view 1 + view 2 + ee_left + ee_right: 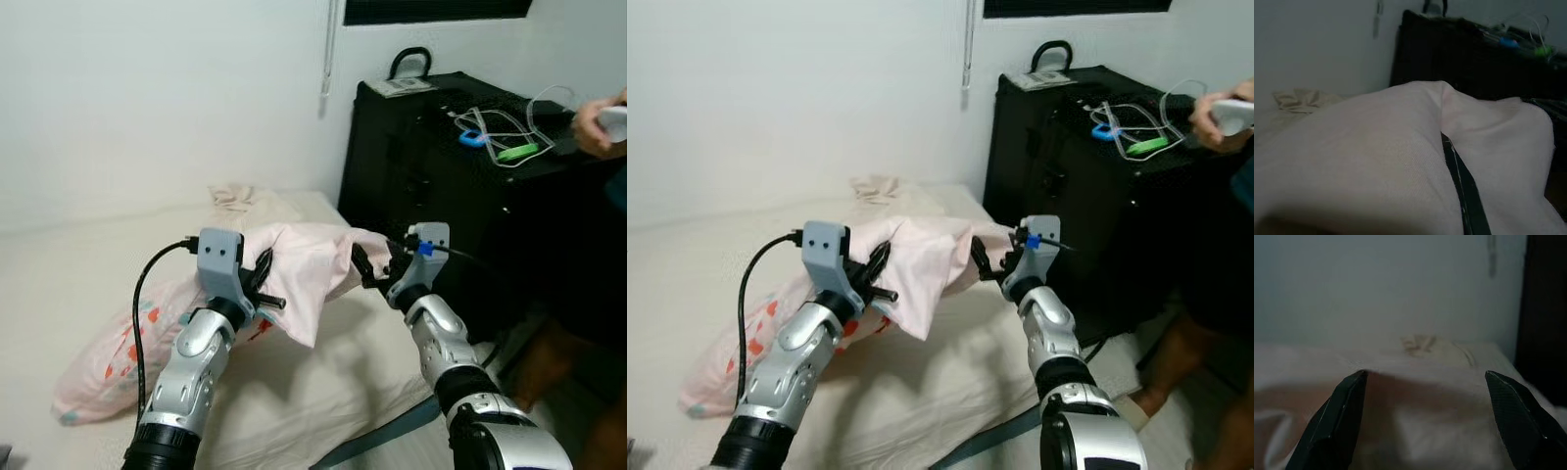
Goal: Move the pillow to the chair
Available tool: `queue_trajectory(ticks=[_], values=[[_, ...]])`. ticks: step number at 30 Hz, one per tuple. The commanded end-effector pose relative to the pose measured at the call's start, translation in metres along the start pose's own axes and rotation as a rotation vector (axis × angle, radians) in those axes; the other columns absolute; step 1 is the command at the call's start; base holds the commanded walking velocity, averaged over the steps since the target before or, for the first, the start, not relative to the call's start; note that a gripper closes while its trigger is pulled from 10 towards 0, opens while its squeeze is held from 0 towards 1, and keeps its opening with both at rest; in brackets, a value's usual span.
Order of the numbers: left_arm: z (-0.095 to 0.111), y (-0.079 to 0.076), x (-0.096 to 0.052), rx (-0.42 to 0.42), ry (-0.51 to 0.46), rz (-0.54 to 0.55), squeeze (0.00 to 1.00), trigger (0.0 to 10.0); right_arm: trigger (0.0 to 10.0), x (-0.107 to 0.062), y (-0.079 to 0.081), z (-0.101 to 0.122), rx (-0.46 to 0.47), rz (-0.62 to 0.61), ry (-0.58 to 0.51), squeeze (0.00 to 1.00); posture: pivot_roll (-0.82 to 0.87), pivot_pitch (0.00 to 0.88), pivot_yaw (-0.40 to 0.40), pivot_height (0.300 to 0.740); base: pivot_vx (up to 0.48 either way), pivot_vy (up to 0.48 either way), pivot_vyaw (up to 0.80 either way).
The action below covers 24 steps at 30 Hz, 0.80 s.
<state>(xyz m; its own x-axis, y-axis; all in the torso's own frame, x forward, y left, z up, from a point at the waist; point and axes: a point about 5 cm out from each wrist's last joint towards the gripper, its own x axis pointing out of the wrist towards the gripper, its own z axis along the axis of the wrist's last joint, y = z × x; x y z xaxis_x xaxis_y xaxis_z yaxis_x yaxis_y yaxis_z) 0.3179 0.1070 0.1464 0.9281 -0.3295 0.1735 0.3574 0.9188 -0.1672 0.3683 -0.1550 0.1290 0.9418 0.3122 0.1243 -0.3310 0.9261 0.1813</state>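
A pink pillow (306,257) printed with red and blue shapes lies on the bed (59,284), its right end lifted off the sheet. My left gripper (261,279) is shut on the raised fabric, which drapes over it; in the left wrist view the pink cloth (1376,161) covers all but one black finger (1463,193). My right gripper (364,264) is at the pillow's right end. Its fingers stand wide open (1425,377), with the pillow (1425,431) just beyond them.
A tall black cabinet (431,176) stands right of the bed, with cables and small items on top. A person's hand (600,119) reaches over it, their leg (558,377) beside the bed. A crumpled cream cloth (240,201) lies by the wall.
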Motion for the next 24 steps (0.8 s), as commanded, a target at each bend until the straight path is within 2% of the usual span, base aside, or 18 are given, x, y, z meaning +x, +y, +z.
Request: queue_trajectory(ticks=[1,11,22,24], values=[[0.001,0.005,0.001,-0.005,-0.018,0.029,0.0,10.0,10.0,0.004,0.008,0.003,0.002,0.026,-0.02,0.0,0.07,0.0,-0.086,0.74,0.0,0.0,0.72],[-0.011,0.005,-0.004,-0.006,0.017,0.043,0.0,10.0,10.0,-0.003,0.007,-0.011,0.005,0.014,0.038,0.0,0.08,0.0,-0.093,0.74,0.0,0.0,0.72],[-0.014,0.01,-0.006,0.003,0.029,0.06,0.0,10.0,10.0,-0.007,0.006,-0.018,0.007,0.006,0.065,0.0,0.08,0.0,-0.093,0.74,0.0,0.0,0.71],[-0.02,0.009,-0.009,0.015,0.057,0.038,0.0,10.0,10.0,-0.009,0.007,-0.02,0.009,0.004,0.066,0.0,0.07,0.0,-0.09,0.74,0.0,0.0,0.72]])
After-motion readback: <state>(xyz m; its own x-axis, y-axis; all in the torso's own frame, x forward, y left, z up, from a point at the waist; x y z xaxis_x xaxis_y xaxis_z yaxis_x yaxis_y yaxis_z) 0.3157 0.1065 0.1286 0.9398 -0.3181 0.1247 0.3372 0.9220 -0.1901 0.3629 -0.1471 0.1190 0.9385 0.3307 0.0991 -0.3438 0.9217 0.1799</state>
